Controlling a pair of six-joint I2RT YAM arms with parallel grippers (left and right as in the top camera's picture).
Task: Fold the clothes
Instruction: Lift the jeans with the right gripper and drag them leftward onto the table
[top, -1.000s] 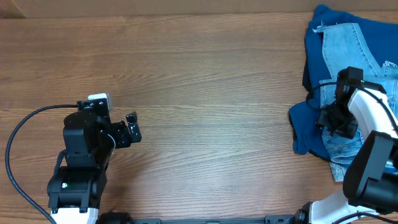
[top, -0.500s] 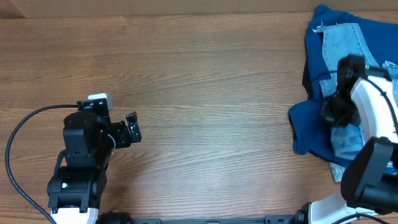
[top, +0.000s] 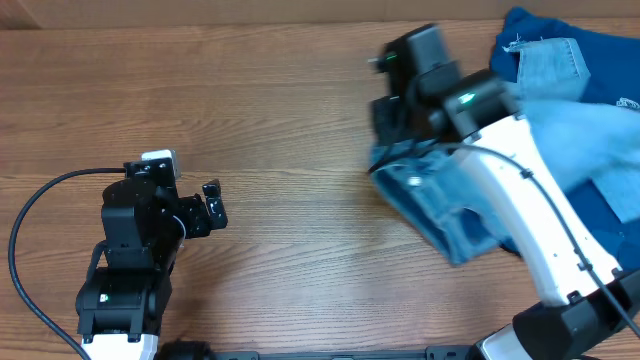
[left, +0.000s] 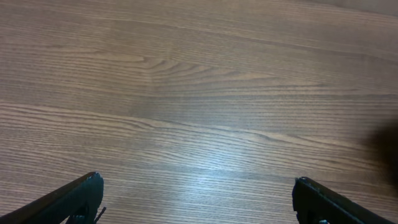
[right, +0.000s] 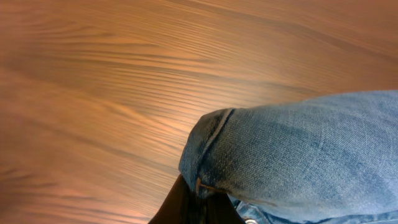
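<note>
Jeans (top: 440, 205) now sit clamped in the right gripper (top: 390, 150), dragged off the dark blue garment (top: 612, 200) toward the table's middle, ready for spreading; the left gripper (top: 213, 203) waits open.

The brown wooden table (top: 300, 120) is smooth, with fine streaked grain and a soft satin sheen; the light-wash blue denim jeans (right: 292, 149) are matt woven cloth, twill-ribbed, with a raised stitched seam; the dark royal-blue plain cloth (top: 600, 28) looks smoother and matt; the left gripper (top: 214, 203) has matt black plastic fingers (left: 74, 199); the right arm's white shell (top: 530, 210) is glossy plastic.
</note>
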